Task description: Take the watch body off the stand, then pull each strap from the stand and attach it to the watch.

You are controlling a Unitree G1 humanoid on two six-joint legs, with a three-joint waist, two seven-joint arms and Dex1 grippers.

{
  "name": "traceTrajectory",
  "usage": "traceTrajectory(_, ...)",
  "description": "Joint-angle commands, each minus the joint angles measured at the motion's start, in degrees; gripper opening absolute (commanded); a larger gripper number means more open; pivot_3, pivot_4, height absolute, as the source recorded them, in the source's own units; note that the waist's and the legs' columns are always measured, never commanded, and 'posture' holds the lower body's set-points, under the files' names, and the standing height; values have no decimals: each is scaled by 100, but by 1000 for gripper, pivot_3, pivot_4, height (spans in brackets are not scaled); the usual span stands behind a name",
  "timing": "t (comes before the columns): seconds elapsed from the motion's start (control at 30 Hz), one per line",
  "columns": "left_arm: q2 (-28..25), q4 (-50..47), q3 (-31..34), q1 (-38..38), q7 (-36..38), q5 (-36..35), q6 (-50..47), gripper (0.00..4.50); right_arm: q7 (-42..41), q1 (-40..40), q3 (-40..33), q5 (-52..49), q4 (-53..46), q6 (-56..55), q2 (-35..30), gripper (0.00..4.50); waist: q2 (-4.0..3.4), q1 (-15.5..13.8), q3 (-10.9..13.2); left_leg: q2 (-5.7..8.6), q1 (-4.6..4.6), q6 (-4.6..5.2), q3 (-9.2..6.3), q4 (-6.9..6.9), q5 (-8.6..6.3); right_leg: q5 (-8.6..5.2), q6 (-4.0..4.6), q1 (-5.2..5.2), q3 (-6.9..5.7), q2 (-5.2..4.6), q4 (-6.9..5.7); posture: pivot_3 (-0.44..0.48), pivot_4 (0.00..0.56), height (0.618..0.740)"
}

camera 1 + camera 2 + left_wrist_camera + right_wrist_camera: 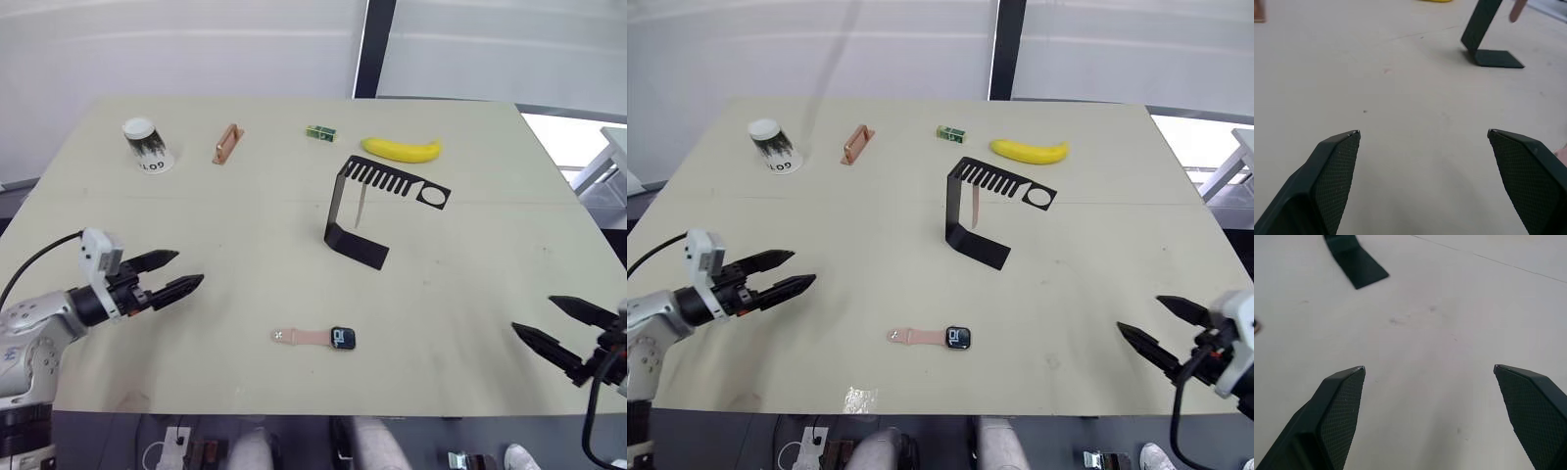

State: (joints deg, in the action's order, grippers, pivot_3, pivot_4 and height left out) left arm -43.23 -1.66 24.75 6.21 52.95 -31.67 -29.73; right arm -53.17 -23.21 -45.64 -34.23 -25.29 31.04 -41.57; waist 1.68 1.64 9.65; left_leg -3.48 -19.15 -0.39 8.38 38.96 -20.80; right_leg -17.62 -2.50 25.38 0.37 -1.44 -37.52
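1. The watch body [343,339] lies flat on the pale table [255,215] in the lower centre of the left eye view, off the stand, with its black screen facing up.
2. One pink strap [302,337] lies on the table touching the watch body's left side and stretches away toward the left of the frame; whether it is locked into the case cannot be told.
3. The black stand [364,215] sits just right of centre, upright on its flat base, with the comb-toothed arm reaching right and ending in a round hole.
4. A second pink strap [361,207] hangs straight down from the comb teeth, between the upright and the open end of the base.
5. The left gripper [172,273] hovers at middle left of the frame, fingers spread apart and holding nothing, pointing right toward the table's centre, well apart from the watch.
6. The right gripper [553,321] is at the lower right corner, near the table's front edge, its two black fingers also spread and empty.
7. Along the top of the frame sit a paper cup [148,145] at upper left, a copper-coloured bar [226,143] just right of it, a small green block [320,132] near top centre, and a banana [402,149] just above the stand's arm.
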Motion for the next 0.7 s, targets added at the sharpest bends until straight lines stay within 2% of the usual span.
traceTrajectory(0.03,-48,-369,-167,204,38,-35,152,4500,161,258,146,-163,-164,-150,56,4450,3,-1,-2,0,2,-1,0,0,0,0,0,-3,0,0,0,0,150,740)
traceTrajectory(0.17,22,-812,-572,603,63,-245,-56,4500,449,887,917,-151,-287,-91,103,4450,2,3,-1,2,0,-2,0,0,0,0,0,-1,-1,0,-2,0,150,740)
traceTrajectory(0.27,298,-1431,-1121,1058,-142,-373,-290,4500,921,1791,2019,144,-334,-9,254,4450,1,15,-1,3,0,-6,1,2,1,0,0,-1,0,1,-7,0,150,740)
traceTrajectory(0.37,743,-1915,-1497,1377,-586,-430,-450,4500,1623,2789,3081,603,-100,80,756,4450,0,37,-1,4,1,-11,3,5,4,0,0,3,4,3,-17,0,150,740)
traceTrajectory(0.47,1028,-2153,-1651,1498,-943,-398,-518,4500,2139,3431,3744,1027,364,81,1280,4450,-2,38,0,3,-2,-17,3,6,7,-1,2,12,5,8,-23,0,150,740)
traceTrajectory(0.57,1254,-2311,-1724,1519,-1243,-425,-586,4500,2463,3933,4289,1535,1101,-147,1684,3668,-2,29,0,1,-3,-17,2,10,8,-1,3,13,4,8,-24,0,150,740)
traceTrajectory(0.67,1320,-2398,-1820,1498,-1339,-362,-558,4500,2657,4310,4481,1848,1754,-421,1970,2094,-3,27,1,3,-4,-15,5,14,9,-1,3,13,4,5,-25,0,150,740)
traceTrajectory(0.7,1330,-2406,-1838,1503,-1365,-357,-552,4500,2656,4379,4513,1903,1869,-503,2011,1795,-3,27,1,3,-5,-15,4,13,9,-1,3,14,4,5,-24,0,150,740)
